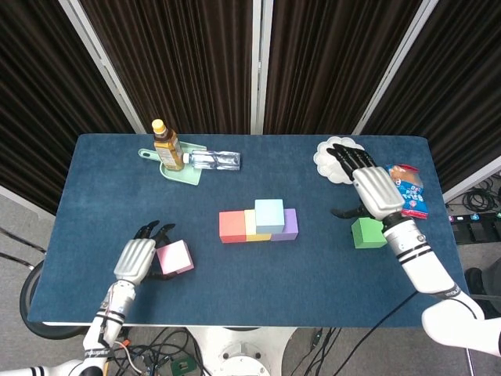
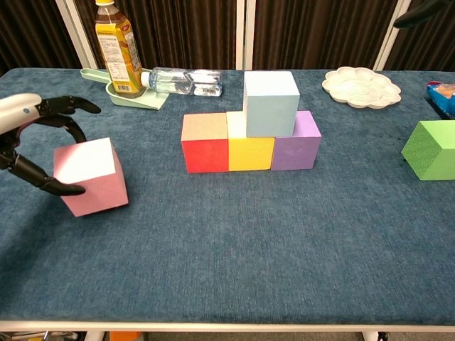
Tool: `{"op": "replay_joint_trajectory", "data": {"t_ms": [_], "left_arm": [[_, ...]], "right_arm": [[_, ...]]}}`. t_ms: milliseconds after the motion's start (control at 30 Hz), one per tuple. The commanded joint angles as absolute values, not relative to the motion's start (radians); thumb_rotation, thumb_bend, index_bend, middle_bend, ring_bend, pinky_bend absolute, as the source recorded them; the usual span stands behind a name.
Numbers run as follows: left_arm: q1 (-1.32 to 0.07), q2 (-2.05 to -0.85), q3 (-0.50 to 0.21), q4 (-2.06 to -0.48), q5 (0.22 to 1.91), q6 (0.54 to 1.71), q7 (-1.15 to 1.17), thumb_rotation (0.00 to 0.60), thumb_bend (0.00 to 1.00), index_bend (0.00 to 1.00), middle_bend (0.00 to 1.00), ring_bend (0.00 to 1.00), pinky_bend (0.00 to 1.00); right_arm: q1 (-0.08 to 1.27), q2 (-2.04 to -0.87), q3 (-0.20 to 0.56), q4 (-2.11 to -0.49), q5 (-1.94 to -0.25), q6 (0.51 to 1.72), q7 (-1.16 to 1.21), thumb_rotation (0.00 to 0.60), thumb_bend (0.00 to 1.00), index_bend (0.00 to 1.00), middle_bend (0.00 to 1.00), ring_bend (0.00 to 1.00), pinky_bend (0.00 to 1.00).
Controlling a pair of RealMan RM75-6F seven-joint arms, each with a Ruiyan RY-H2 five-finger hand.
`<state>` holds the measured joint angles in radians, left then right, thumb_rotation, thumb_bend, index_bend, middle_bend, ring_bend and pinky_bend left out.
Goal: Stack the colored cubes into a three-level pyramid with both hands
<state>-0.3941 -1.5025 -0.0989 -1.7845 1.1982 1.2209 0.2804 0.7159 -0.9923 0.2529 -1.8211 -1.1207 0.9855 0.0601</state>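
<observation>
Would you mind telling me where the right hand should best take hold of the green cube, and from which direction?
Probably from above, fingers and thumb on two opposite vertical faces. The green cube sits flat on the table, apart from everything else, sides exposed. The right hand hovers open well above it, so a straight descent looks simplest.
</observation>
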Motion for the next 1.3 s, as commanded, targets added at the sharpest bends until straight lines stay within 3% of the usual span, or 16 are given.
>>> {"op": "replay_joint_trajectory", "data": {"t_ms": [33, 467, 867, 1067, 1300], "left_arm": [[-0.399, -1.472, -0.117, -1.794, 1.220, 1.219, 0.241, 0.600, 0.02, 0.15, 0.46, 0.07, 0.11], [-0.546, -1.226, -0.255, -1.912, 1.196, 1.021, 0.144, 0.600, 0.02, 0.15, 0.45, 0.09, 0.15], [-0.770, -1.308, -0.317, -1.903, 0.984, 0.866, 0.248, 0.600, 0.02, 0.15, 0.45, 0.09, 0.15], [-0.857, -1.390, -0.321, -1.823, 0.890, 0.871, 0.300, 0.600, 0.02, 0.15, 0.45, 0.09, 0.15], [-0.901, -1.403, -0.312, -1.766, 0.825, 0.882, 0.330, 0.600, 0.02, 0.15, 0.46, 0.09, 0.15]], "right_arm": [[0.693, -0.973, 0.259, -1.825, -1.132, 1.003, 0.085, 0.600, 0.00, 0.00, 0.00, 0.00, 0.00], [0.551, -0.867, 0.209, -1.824, -1.273, 1.083, 0.190, 0.600, 0.00, 0.00, 0.00, 0.00, 0.00], [0.488, -0.852, 0.192, -1.835, -1.358, 1.148, 0.234, 0.600, 0.00, 0.00, 0.01, 0.00, 0.00], [0.484, -0.854, 0.187, -1.850, -1.392, 1.155, 0.200, 0.600, 0.00, 0.00, 0.01, 0.00, 0.00], [0.472, -0.867, 0.178, -1.869, -1.434, 1.178, 0.175, 0.600, 0.00, 0.00, 0.01, 0.00, 0.00]]}}
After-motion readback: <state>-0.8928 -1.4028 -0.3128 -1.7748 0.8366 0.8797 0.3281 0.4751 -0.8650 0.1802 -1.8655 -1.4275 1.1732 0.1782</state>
